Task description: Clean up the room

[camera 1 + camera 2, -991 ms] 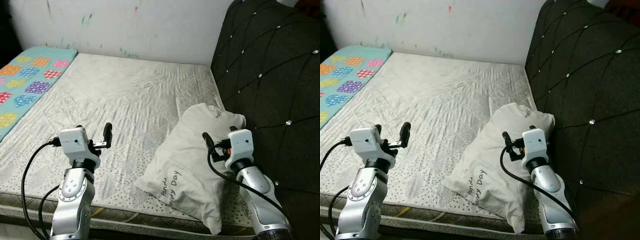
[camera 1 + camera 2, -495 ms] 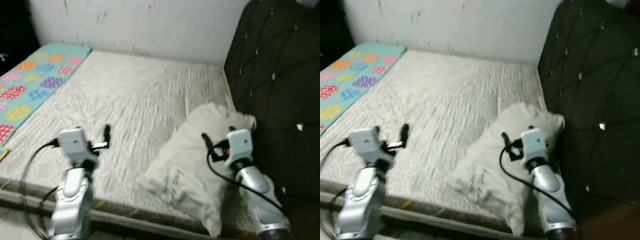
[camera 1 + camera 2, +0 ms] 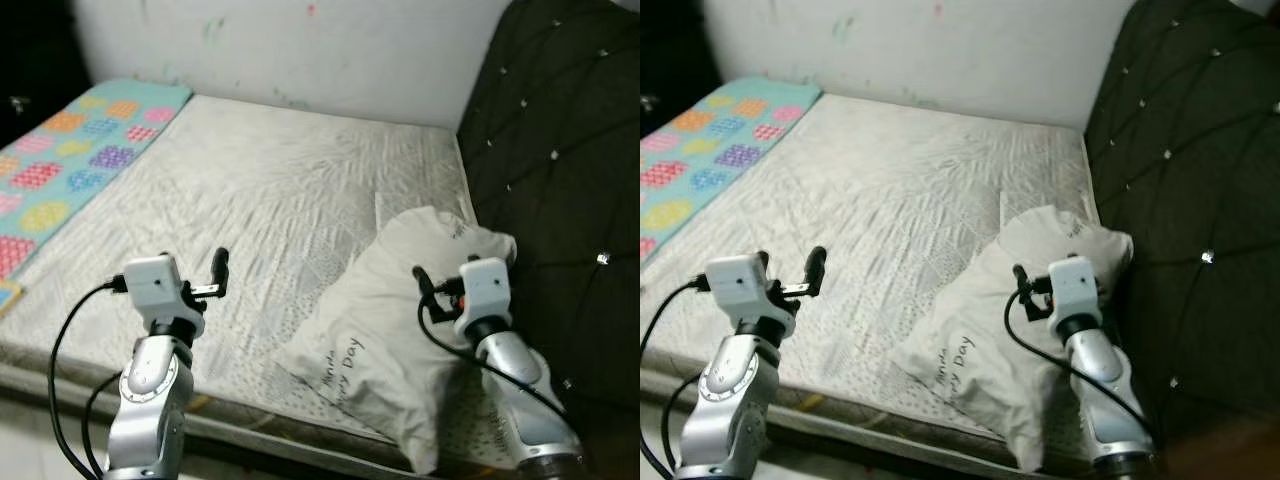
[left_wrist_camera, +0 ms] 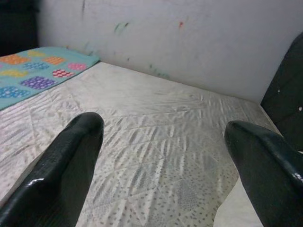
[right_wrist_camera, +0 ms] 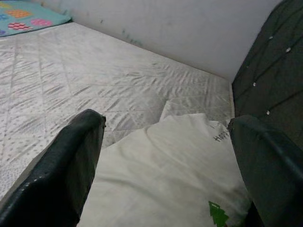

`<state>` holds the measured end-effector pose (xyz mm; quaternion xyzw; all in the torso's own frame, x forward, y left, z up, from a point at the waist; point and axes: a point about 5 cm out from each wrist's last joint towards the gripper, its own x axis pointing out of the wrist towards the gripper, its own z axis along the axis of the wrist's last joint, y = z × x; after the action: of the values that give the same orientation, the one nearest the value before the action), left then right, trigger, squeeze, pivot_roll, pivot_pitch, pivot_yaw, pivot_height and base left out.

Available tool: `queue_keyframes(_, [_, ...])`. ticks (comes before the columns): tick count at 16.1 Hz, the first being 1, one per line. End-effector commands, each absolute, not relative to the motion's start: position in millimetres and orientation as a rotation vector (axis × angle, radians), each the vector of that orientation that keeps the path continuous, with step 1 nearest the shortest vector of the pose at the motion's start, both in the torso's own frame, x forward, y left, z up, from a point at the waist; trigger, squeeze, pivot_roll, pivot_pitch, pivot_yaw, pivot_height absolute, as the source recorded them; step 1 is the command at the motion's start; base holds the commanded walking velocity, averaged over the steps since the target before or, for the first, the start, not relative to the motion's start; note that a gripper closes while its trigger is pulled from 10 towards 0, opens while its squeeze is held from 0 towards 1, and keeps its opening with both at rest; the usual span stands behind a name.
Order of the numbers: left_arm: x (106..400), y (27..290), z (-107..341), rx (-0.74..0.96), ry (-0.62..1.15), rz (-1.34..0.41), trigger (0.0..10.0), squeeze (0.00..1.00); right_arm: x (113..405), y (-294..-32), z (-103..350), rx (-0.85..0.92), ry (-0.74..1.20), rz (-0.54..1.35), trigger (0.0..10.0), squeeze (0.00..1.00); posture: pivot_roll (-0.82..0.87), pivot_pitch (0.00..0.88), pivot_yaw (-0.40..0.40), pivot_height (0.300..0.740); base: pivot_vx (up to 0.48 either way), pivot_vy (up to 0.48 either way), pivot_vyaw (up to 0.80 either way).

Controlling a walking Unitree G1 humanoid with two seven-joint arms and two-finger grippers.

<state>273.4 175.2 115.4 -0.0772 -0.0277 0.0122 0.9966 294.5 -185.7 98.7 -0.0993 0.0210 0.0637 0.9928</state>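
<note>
A white pillow [image 3: 385,335] with dark lettering lies on the right side of the mattress [image 3: 280,190], close to the headboard; it also appears in the right wrist view [image 5: 175,179]. My right gripper [image 5: 168,123] hangs just above the pillow's middle, open, with nothing between its fingers. Over bare mattress near the front left, my left gripper [image 4: 163,127] is open and empty too. A teal blanket [image 3: 75,155] with coloured dots lies along the bed's far left edge.
A dark tufted headboard [image 3: 560,150] rises on the right, right beside the pillow. A white wall [image 3: 300,50] with paint marks closes the far side. The mattress's front edge [image 3: 250,420] runs just below my arms.
The whole picture has shifted and blurred for a moment, so the camera moved. Both arms keep the same pose, and the pillow lies where it was.
</note>
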Motion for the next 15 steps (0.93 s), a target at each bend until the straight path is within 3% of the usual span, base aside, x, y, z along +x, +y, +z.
queue_keyframes(1, [275,173,116,-0.150,-0.051,0.012,10.0,0.00,295,-194,97,-0.187,0.063,0.089,10.0,0.00,-0.08,0.000,-0.047,0.740,0.000,0.000,-0.80])
queue_keyframes(7, [275,171,116,-0.146,-0.050,0.004,10.0,0.00,295,-193,97,-0.188,0.059,0.094,10.0,0.00,-0.08,0.000,-0.045,0.740,0.000,0.000,-0.74])
queue_keyframes(11, [271,167,111,-0.158,-0.009,-0.014,10.0,0.00,290,-191,90,-0.211,0.110,0.122,10.0,0.00,-0.08,0.000,-0.049,0.740,0.000,0.000,0.00])
queue_keyframes(13, [264,169,96,-0.215,0.165,0.054,10.0,0.00,285,-193,75,-0.225,0.296,0.170,10.0,0.00,-0.08,0.000,-0.058,0.740,0.000,0.000,0.00])
queue_keyframes(15, [259,163,109,-0.188,0.151,-0.033,10.0,0.00,280,-196,74,-0.239,0.357,0.216,10.0,0.00,-0.07,0.000,-0.065,0.740,0.000,0.000,0.00])
